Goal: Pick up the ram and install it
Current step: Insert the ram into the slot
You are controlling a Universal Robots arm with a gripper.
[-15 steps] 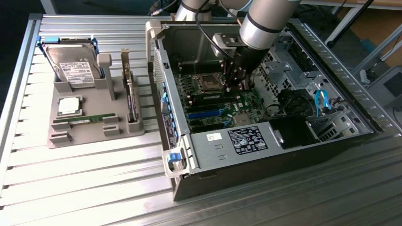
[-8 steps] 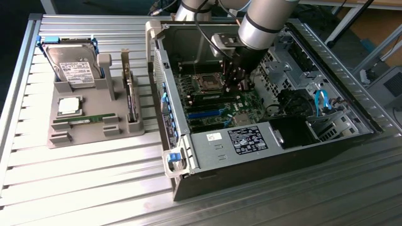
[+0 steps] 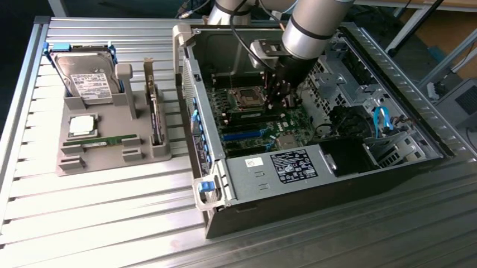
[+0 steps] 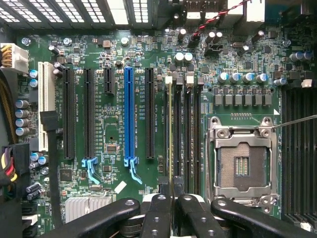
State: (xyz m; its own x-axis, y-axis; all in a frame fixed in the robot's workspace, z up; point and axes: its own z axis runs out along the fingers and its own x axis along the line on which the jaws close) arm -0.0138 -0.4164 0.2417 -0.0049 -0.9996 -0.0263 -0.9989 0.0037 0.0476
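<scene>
- Pinching the ram [image 4: 171,139] edge-on, the hand [image 4: 172,206] is nearly shut on it.
- Pick-up is done; the ram hangs just ahead of the hand, over the memory slots [image 4: 187,134].
- Seating seems left to do; contact with a slot is unclear.

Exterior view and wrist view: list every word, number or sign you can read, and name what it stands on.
No text reads clearly.
White label on the hard drive: print too small.
The black label on the grey housing: white print too small.
White lettering beside the slots on the motherboard: blurred.
</scene>
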